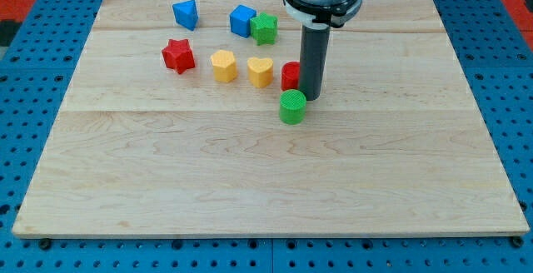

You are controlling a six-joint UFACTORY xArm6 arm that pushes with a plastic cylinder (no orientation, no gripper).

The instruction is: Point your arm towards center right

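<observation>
A green cylinder (292, 106) stands nearest the view's bottom on a pale wooden board (266, 181), just below and to the left of my tip (311, 98), which rests on the board at the end of a straight dark rod (314, 61). There are no jaws here: the rod holds nothing, and whether my tip touches the green cylinder cannot be told. A red block (289, 76), partly hidden, sits tight against the rod's left side. Farther left in the same row lie a yellow heart-shaped block (260, 71), a yellow block (223, 65) and a red star (178, 55). Toward the view's top sit a green block (265, 28) touching a blue cube (242, 19), and a blue block (186, 13) apart at the left. The board's centre right lies to the right of my tip.
</observation>
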